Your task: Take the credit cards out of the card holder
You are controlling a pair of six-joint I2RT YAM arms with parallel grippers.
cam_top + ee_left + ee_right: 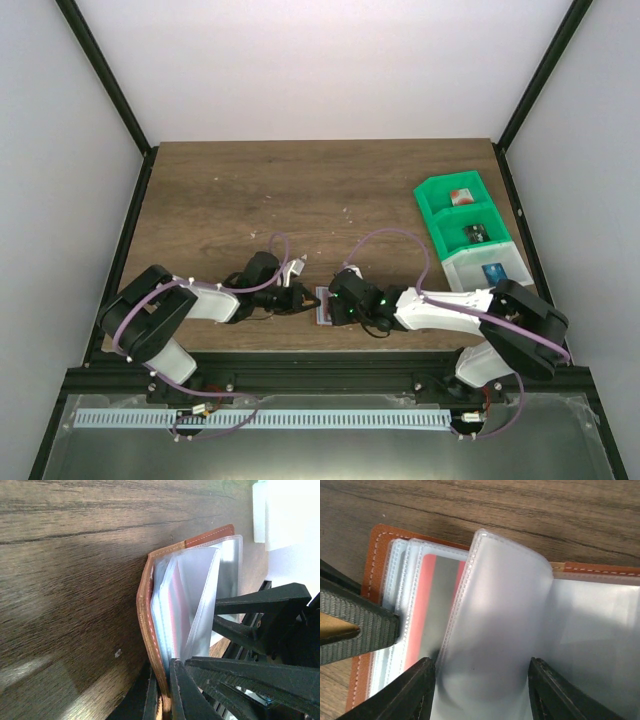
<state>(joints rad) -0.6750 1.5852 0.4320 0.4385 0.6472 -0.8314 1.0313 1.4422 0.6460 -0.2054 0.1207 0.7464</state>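
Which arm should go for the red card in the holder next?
Right. The right gripper straddles a clear sleeve beside the red card; the left gripper is shut on the edge of the card holder, steadying it.

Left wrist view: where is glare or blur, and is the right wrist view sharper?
Left wrist view: the top right corner is blown out white, and the clear sleeves of the card holder shine. Right wrist view: the curled sleeve looks hazy; the wooden table is sharp.
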